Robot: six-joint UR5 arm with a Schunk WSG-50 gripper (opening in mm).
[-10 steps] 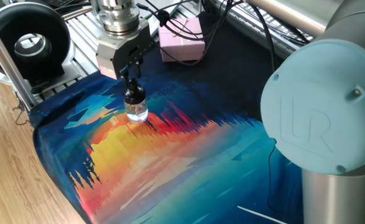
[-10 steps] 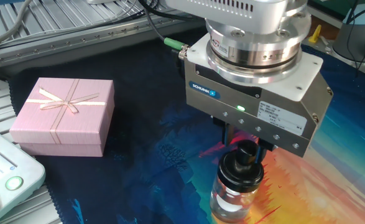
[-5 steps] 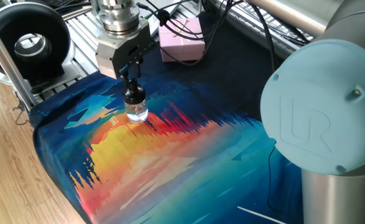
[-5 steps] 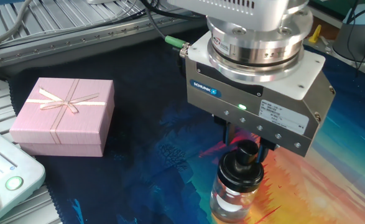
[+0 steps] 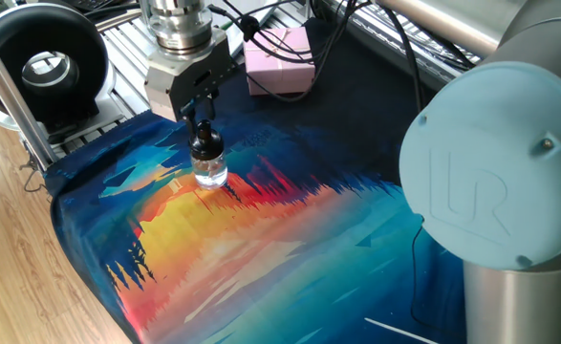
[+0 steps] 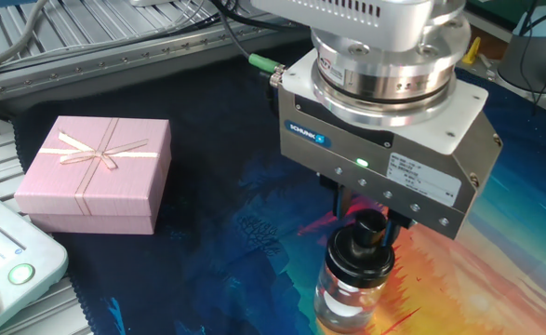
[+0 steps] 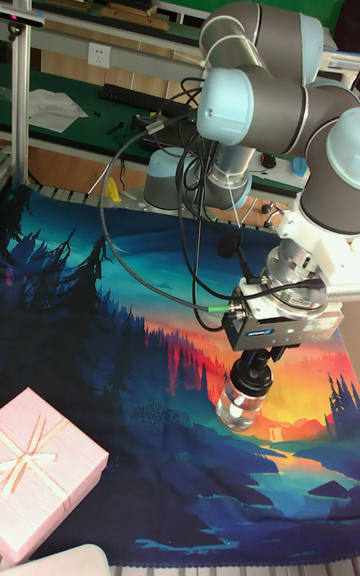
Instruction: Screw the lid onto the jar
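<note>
Here the pincer (image 6: 369, 223) stands straight over the jar (image 6: 350, 296), its two fingers closed on the knob of the lid (image 6: 363, 244), which sits on the jar's neck. The jar stands upright on the painted cloth (image 5: 261, 239) that covers the desk, near the orange part of the picture and well apart from the pink gift box (image 6: 96, 174) at the cloth's edge. In the tall fixed view the same holds: the pincer (image 7: 252, 369) presses down on the lid (image 7: 250, 375), and the jar (image 7: 240, 406) below it rests on the cloth.

The step in hand looks like the screwing itself: the lid is on the neck and is being turned by the wrist. How far the thread has taken cannot be told from these views. The next move likely calls for more turning with light downward pressure, kept square to the neck so that the lid does not cross-thread and the small jar does not spin or tip with it.

Against the pictures of a second ago, the pincer body has turned slightly about its upright axis; the green plug on its side sits a little further round. The jar and lid have kept their place.
</note>
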